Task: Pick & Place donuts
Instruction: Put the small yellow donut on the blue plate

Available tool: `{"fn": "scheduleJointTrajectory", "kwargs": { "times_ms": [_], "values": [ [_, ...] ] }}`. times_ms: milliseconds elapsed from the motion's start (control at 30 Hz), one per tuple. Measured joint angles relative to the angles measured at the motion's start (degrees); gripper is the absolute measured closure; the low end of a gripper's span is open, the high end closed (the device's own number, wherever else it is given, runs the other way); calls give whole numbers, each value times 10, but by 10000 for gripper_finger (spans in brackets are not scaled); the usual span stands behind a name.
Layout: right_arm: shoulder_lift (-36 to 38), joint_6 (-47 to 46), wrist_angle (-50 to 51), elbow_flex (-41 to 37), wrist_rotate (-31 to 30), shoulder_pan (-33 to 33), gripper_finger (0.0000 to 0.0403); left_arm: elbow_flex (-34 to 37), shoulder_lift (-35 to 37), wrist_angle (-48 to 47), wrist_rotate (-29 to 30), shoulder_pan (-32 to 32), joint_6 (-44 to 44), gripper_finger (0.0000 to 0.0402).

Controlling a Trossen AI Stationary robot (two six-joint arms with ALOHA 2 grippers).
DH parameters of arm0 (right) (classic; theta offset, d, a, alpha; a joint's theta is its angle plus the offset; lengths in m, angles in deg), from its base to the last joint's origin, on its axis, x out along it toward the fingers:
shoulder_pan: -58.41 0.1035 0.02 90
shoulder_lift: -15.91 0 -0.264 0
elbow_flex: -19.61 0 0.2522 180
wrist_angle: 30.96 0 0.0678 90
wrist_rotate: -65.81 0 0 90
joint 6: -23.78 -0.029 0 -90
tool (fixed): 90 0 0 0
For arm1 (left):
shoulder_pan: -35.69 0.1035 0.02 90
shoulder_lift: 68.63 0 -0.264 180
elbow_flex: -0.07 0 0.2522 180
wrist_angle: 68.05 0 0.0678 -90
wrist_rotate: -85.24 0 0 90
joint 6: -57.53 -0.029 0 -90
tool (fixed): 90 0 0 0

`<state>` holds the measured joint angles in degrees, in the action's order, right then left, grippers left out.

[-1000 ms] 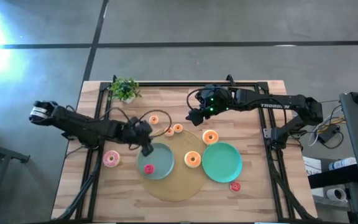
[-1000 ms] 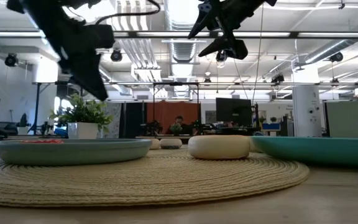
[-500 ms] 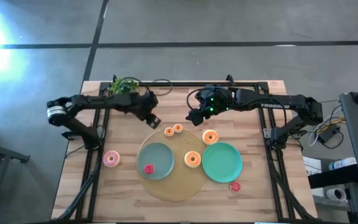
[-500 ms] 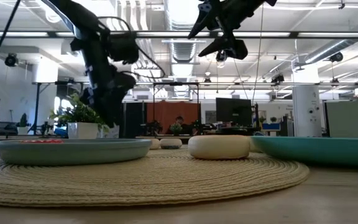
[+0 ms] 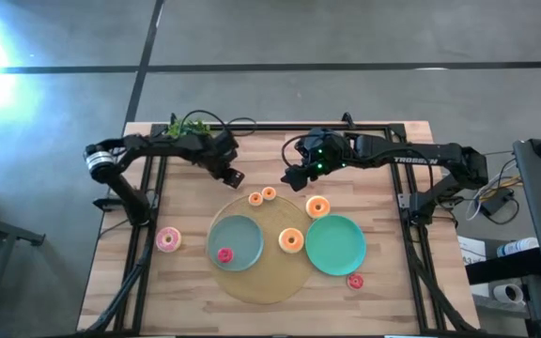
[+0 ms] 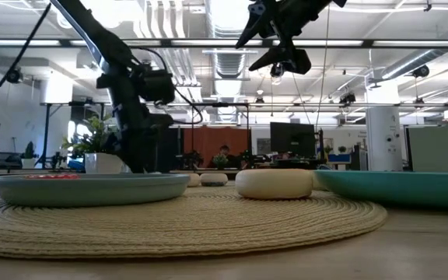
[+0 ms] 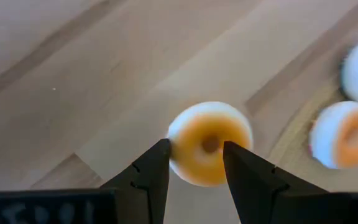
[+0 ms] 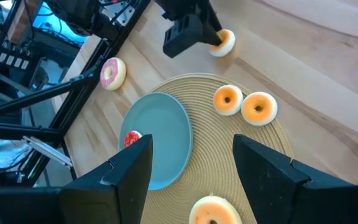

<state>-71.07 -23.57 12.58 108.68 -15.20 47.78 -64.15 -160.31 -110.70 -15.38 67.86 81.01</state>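
I see a pink donut (image 5: 168,240) at lower left on bare wood. My left gripper (image 5: 230,176) straddles an orange donut (image 7: 209,143), fingers parted. The grey-blue plate (image 5: 248,235) holds a red donut (image 5: 224,254). The green plate (image 5: 336,246) sits right, clear of my open right gripper (image 5: 294,177).

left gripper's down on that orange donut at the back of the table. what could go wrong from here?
1. The left gripper straddles the orange donut only at its near edge, jaws still apart; closing now could squeeze it out forward.
2. Two more orange donuts sit close by at the woven mat's edge; a skidding donut might knock them.
3. The right gripper hovers open nearby; arms could crowd.
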Motion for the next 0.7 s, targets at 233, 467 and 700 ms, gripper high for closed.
{"fn": "scheduleJointTrajectory", "kwargs": {
  "times_ms": [233, 467, 700],
  "values": [
    [0, 3, 0, 0, 0, 0, 188, 0, -24, 0, 3, 0, -13, 283],
    [0, 4, 0, 0, 0, 0, 188, 2, -14, 16, 21, -3, -21, 369],
    [0, 77, -29, 0, 1, 7, 188, 2, 62, 24, -123, -6, -5, 400]
  ]
}}
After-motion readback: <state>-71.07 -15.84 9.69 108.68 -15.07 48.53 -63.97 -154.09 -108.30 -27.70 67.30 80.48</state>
